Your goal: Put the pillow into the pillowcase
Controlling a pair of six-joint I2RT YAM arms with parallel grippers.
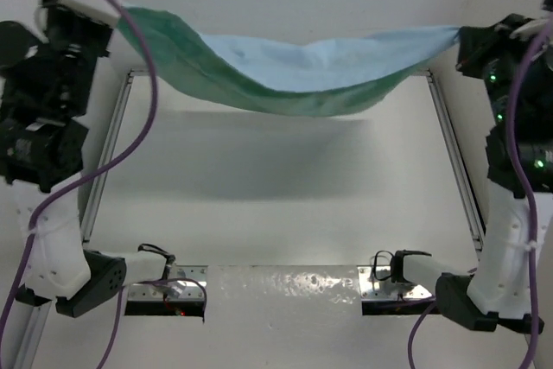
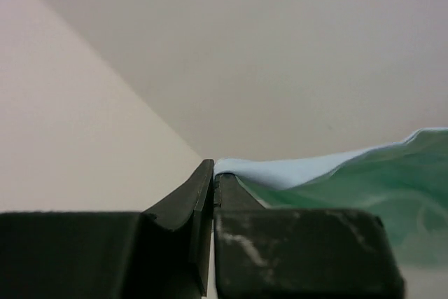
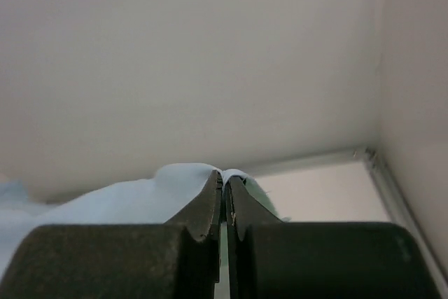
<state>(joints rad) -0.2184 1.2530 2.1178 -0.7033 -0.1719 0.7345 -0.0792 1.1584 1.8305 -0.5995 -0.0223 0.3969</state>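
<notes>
A: Step in hand: spreading the pillowcase; it hangs above the table, sagging mid-span. Judgement: hold both corners level and draw them apart gently, so the mouth can be found; a hard tug could slip cloth out of a pinch.

B: Tools?

A: Jaws of the left gripper together, clamped on a corner over the table's far-left edge; right gripper likewise pinched on the opposite corner, over the far-right edge; pillow not in view.

The blue-and-green pillowcase hangs stretched sideways, sagging in the middle.
</notes>
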